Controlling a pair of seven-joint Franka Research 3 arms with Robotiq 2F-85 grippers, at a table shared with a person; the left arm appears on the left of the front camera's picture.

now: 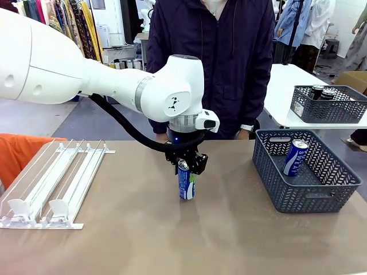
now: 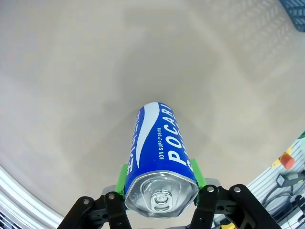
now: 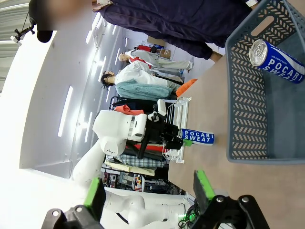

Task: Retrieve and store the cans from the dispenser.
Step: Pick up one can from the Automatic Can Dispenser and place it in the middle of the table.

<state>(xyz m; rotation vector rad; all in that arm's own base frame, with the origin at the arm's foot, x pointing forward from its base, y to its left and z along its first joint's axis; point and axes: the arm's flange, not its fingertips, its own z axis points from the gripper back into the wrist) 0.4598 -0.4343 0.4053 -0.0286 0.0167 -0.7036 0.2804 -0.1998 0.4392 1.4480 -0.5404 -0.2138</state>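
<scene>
The left end effector (image 1: 187,166) is pinching one blue-and-white can (image 1: 186,182) reading "POCARI ION SUPPLY DRINK", upright mid-desk (image 1: 172,240). A second can (image 1: 295,157), reading "POCARI SWEAT", is leaning in the grey basket (image 1: 304,197) at right. The empty dispenser (image 1: 54,183) is lying at left. The right end effector (image 3: 150,191) is standing spread

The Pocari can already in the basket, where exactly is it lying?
In the front view, that Pocari can leans tilted against the far wall of the dark grey basket at the table's right, apart from the left tool.
</scene>
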